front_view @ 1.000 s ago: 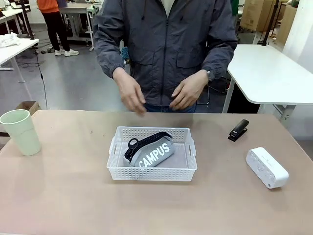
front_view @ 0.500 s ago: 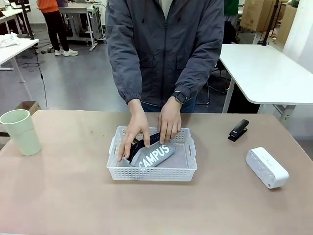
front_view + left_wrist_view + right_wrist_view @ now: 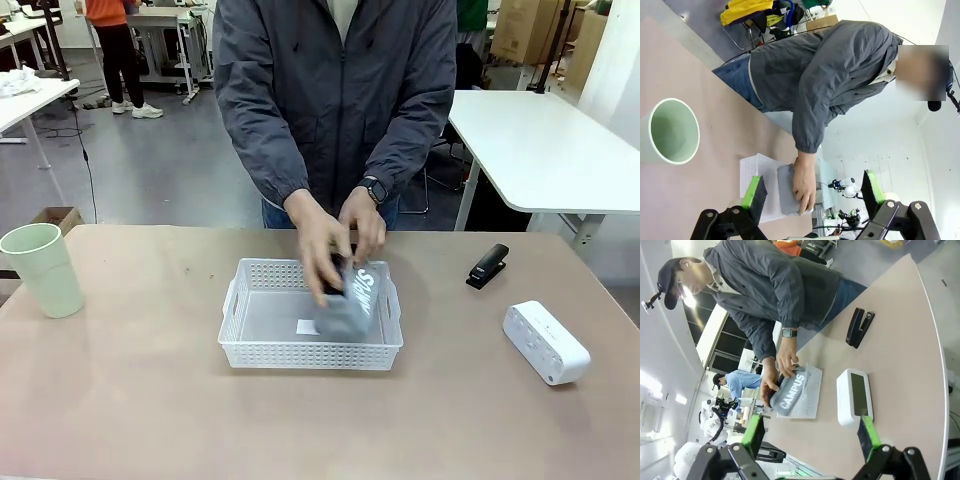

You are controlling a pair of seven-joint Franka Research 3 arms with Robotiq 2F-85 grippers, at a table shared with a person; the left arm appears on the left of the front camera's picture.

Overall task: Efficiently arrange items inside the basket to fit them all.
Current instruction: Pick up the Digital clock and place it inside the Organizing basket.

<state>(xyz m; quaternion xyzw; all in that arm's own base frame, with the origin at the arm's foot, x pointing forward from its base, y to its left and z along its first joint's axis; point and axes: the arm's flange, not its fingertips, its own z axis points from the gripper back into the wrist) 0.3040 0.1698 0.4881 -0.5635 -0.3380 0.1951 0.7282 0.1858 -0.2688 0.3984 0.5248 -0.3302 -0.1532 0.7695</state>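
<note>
the task is at an early stage, judging by how things lie. the grey pouch (image 3: 352, 302) is the one item inside the basket (image 3: 300, 357); the person's hands (image 3: 320, 245) hold it tipped up on end at one end of the basket, leaving most of the floor bare. the pale green cup (image 3: 42, 268), the black stapler (image 3: 488, 265) and the white box (image 3: 545, 342) all sit out on the table (image 3: 150, 400), well apart from the basket, so three items are yet to go in.

the left gripper (image 3: 813, 190) has its fingers spread wide with nothing between them. the pouch and basket lie beyond the gap, nearer one pad, and the cup is far off outside that finger. the right gripper (image 3: 810, 434) is likewise spread and empty. the white box lies just past one fingertip, the stapler farther beyond it, and the pouch ahead of the gap toward the other finger.

the front view alone gives all four items at once. the left wrist view looks into the cup and shows it empty. the right wrist view shows the pouch's "campus" lettering sharply, which is blurred from the front.
</note>
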